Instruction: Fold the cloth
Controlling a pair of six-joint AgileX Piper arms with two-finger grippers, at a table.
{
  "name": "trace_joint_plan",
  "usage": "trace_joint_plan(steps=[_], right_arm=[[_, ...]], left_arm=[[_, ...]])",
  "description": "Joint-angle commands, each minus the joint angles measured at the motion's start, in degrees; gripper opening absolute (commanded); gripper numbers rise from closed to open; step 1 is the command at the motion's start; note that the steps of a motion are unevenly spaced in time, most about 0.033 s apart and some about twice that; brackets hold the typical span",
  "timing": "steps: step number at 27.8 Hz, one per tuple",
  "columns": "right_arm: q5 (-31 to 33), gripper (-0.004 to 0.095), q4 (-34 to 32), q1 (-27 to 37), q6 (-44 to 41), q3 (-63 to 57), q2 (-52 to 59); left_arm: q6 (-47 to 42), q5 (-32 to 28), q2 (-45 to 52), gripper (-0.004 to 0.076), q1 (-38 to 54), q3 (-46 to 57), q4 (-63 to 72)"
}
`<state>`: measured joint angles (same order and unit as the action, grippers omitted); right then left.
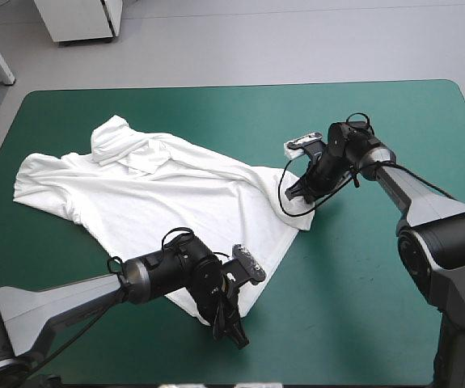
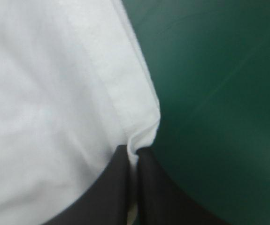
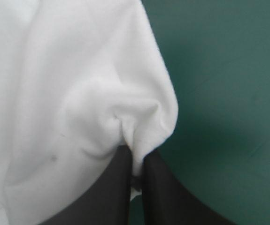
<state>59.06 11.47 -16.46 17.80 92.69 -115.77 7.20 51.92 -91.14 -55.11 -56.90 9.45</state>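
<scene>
Plenty was hidden: the left arm (image 1: 54,303) lay across the near edge of the T-shirt (image 1: 159,198) and covered part of it, and from above the tips of both grippers were dark shapes too small to read. The wrist views settled it. The left gripper (image 1: 230,327) had its black fingers (image 2: 118,187) pressed all but together, with a pinch of the stitched hem (image 2: 120,89) caught between them right at the garment's near corner. The teal-green cover (image 1: 361,307) lay bare just beside the cloth on the right. The right gripper (image 1: 298,198) did the same, nearly closed on a puckered fold at the shirt's right-hand corner, with cloth bunched just ahead of the tips. In both wrist views the white ran out of view, so no outline of the shirt could be made out there. A small grey speck (image 3: 55,158) showed on the cloth near the right gripper, and what it was I couldn't tell. From above, the T-shirt lay spread on the table, left of centre and mostly flat. One sleeve (image 1: 42,182) reached toward the left edge, and a rumpled, folded-over part (image 1: 127,145) sat on the far side. Its bottom edge ran along the right, from the right gripper farther back down to the left gripper near the front, with a corner in each.
</scene>
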Motion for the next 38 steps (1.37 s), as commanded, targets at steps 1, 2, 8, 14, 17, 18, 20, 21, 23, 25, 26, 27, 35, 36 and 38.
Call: trace_joint_plan(steps=[1,2,8,14,17,18,20,21,23,25,26,27,35,36,38], right_arm=[[1.90,-0.0013,0.06,0.34,0.36,1.27,3.27],[1.88,-0.0013,0.06,0.74,0.37,1.47,4.80],[4.01,-0.0013,-1.63,2.61,0.21,2.33,21.81],[3.22,-0.0013,-2.83,2.61,-1.27,2.33,34.44],[1.18,-0.0013,-4.11,2.61,-2.84,2.44,40.23],[0.51,-0.0013,-4.84,2.61,-3.41,2.59,41.82],[-0.40,-0.0013,-6.45,2.61,-4.83,4.01,45.14],[-0.49,-0.0013,-7.29,2.61,-5.45,4.88,46.54],[-0.96,-0.0013,-9.32,2.61,-7.32,7.90,48.71],[-1.32,-0.0013,-10.31,2.61,-7.83,11.73,50.21],[-1.64,-0.0013,-10.31,2.61,-8.34,13.45,50.61],[-2.13,-0.0013,-10.31,2.61,-8.91,15.71,50.88],[-7.67,-0.0013,-10.31,2.61,-9.27,33.76,51.04],[-8.37,-0.0013,-10.20,2.61,-9.27,35.41,51.04],[-8.75,-0.0013,-10.20,2.61,-9.27,38.17,51.04]], left_arm=[[-6.14,3.58,5.25,-0.0009,-0.33,-1.57,-7.13],[-7.60,4.56,6.82,-0.0009,-0.33,-2.16,-9.45],[-16.70,11.10,20.63,-0.0008,1.49,-13.74,-21.61],[-12.23,13.75,24.48,-0.0008,7.86,-26.10,-21.52],[-8.17,14.14,24.62,-0.0008,10.99,-33.79,-21.52],[-6.73,13.78,24.52,-0.0008,11.88,-36.64,-21.74],[-4.84,13.63,24.15,-0.0009,13.17,-42.64,-23.60],[-4.06,13.63,23.64,-0.0009,13.73,-45.66,-24.90],[-2.98,13.63,22.99,-0.0009,14.05,-51.42,-27.08],[-2.86,13.63,22.36,-0.0009,14.05,-57.59,-28.42],[-2.86,13.75,22.36,-0.0009,14.05,-59.97,-28.99],[-2.86,13.75,22.23,-0.0009,14.05,-62.57,-29.64],[-0.33,10.72,22.23,-0.0009,14.05,-78.63,-33.40],[-0.33,10.28,22.23,-0.0009,14.05,-80.36,-33.79],[-0.16,10.06,22.14,-0.0009,14.05,-83.46,-34.04]])
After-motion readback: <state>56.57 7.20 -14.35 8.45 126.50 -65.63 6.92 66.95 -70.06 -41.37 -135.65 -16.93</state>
